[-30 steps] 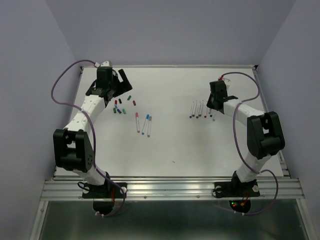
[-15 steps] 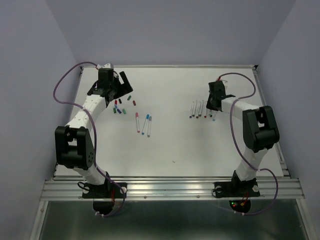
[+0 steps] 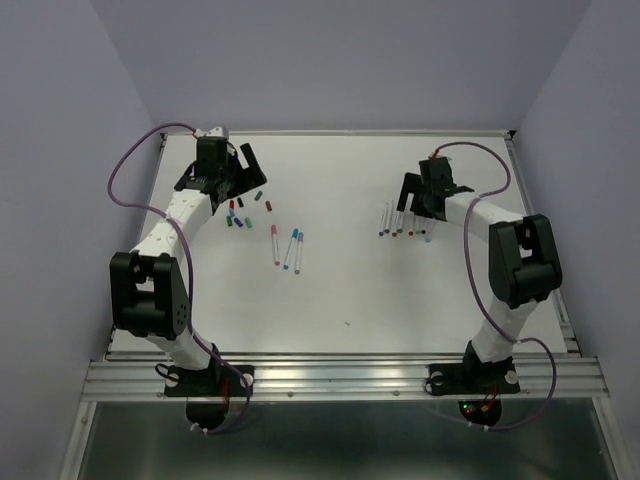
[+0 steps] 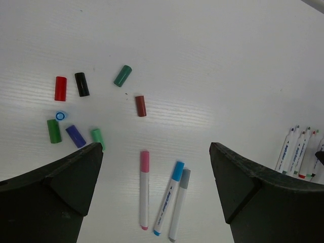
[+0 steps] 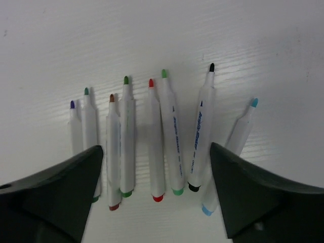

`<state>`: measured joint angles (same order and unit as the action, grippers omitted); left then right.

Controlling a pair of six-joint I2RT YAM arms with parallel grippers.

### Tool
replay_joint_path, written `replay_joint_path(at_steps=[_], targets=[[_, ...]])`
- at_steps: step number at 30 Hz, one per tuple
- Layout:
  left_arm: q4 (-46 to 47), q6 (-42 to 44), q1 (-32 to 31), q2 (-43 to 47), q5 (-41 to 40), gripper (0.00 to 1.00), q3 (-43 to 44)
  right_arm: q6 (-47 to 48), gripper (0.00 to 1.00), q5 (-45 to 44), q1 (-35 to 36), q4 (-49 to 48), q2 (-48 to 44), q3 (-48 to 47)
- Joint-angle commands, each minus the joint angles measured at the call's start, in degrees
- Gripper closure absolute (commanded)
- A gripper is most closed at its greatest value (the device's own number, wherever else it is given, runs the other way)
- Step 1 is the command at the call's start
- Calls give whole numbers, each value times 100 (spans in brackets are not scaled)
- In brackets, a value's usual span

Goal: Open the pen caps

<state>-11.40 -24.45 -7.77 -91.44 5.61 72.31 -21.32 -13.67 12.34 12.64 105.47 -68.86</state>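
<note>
"Top external first: what do you log on the table (image 3: 350, 300)?"

"I log one flat, matte white table carrying two clusters, well apart. My left gripper (image 4: 155, 148) hangs over the left cluster and my right gripper (image 5: 156, 148) over the right one."

"Left wrist view, item by item?"

"Loose pen caps (image 4: 75, 136): eight short, smooth plastic cylinders, scattered, none on a pen. The red cap (image 4: 61, 88) and black cap (image 4: 81, 84) lie near each other. The teal cap (image 4: 122, 75) and brown cap (image 4: 140, 106) lie further right. The dark green cap (image 4: 53, 130), purple cap (image 4: 75, 136) and light green cap (image 4: 97, 137) lie close to one jaw. The blue cap (image 4: 60, 116) stands on end, showing its round hollow mouth. Next, three capped pens (image 4: 145, 197): slim white barrels, capped pink, blue and grey. The blue and grey ones lie just beside each other, the pink one a little apart."

"Right wrist view?"

"Eight uncapped pens (image 5: 126, 147): white barrels with tapered necks and bare felt tips, some with small blue lettering. The tips read purple, dark green, brown, green, red, light green, black and light blue. They lie in a row, side by side, with the coloured end plugs toward the camera. The light blue one lies tilted at the right end."

"And the jaws?"

"Both pairs are dark, rough-surfaced wedges. On each gripper the jaws stand wide apart above the items and grip nothing."
</note>
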Motion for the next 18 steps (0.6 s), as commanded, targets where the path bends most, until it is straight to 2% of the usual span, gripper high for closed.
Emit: replay_joint_path(at_steps=[1,5,8,9,14,18], targets=[[199,107,-14,74,55,1,-95,67,0,848,14,-25,-729,-137],[208,81,-14,65,116,1,-103,207,0,937,637,10,-958,-163],[217,72,-14,73,116,1,-121,58,0,779,1348,124,-897,-303],[208,72,-14,82,116,1,-121,41,0,543,1776,150,-862,-364],[235,80,-14,179,98,1,-226,-223,0,225,2832,510,-318,-865],[270,98,-5,249,99,1,-323,-258,0,-275,3406,862,297,-1515]])
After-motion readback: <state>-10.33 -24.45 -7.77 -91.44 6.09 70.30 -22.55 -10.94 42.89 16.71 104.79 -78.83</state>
